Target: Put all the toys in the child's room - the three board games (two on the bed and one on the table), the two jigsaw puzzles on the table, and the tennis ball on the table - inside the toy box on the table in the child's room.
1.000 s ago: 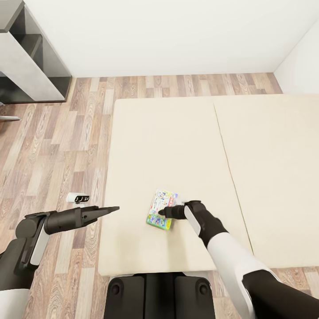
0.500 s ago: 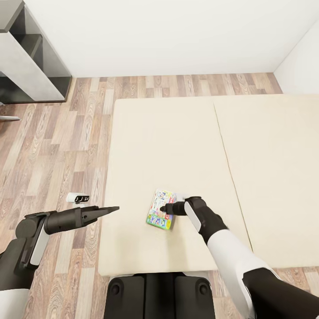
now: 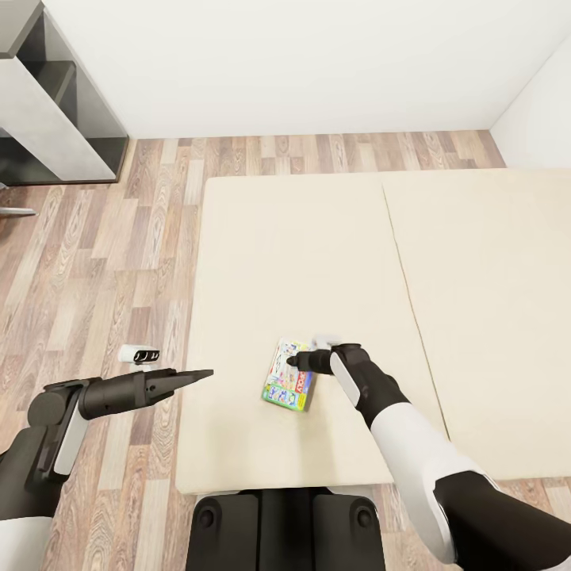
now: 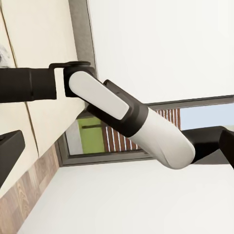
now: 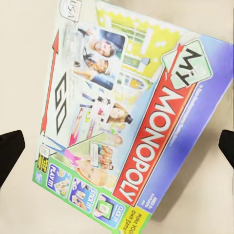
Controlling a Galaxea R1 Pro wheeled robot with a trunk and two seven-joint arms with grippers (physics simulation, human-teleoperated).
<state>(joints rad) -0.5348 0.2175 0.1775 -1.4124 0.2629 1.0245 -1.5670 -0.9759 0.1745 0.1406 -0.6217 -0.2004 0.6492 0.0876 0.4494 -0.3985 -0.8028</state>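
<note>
Since the earlier frames our right tool [image 3: 293, 362] has crept from the near part of the board game [image 3: 287, 375] toward its far end, and the rest of the scene has kept its place. We see the game lying flat on the bed [image 3: 317, 262], near the bed's front edge and not far from its left side, a thin white, green and blue box with Monopoly lettering [image 5: 129, 119]. Through the right wrist camera the two dark fingertips [image 5: 9, 153] stand spread wide, one off each side of the box, with nothing between them yet. Our left tool [image 3: 194, 374] hangs over the floor just off the bed's left side, its fingers wide open, with nothing between them.

We judge the box light and stiff, with a glossy lid that may slip. Lying flat on a soft mattress, it gives little to grip from above, so we would take it across the short width at one end, pressing the fingers into the mattress beside the edges. A pinch near a corner could let it swing
</note>
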